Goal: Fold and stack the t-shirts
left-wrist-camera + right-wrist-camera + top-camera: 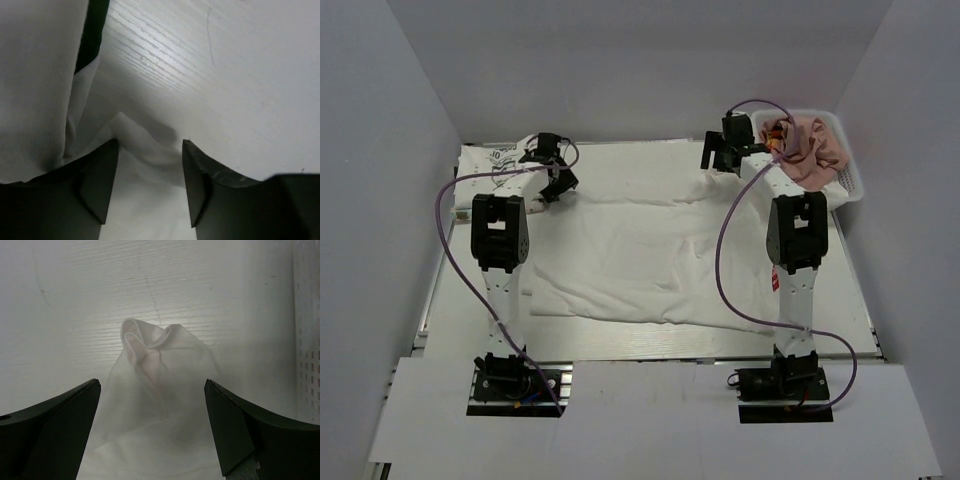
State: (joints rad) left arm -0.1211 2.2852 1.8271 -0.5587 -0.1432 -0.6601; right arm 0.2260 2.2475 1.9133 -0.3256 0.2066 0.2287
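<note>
Two far corners of white t-shirt [640,250], one within open left gripper [149,146], other within open right gripper [151,384]

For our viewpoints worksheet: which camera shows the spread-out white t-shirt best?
Top external: nearly the whole white t-shirt shows there, spread out. The left wrist view shows only what seems to be a rumpled edge of it, the right wrist view only a bunched corner.

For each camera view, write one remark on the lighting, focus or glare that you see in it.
Top external: even light, sharp throughout, faint shadows in folds of the white t-shirt. Left wrist: the left claw is dark and blurred; glare streaks the table. Right wrist: a bright patch on the table behind the shirt's bunched corner; the right claw is silhouetted.
</note>
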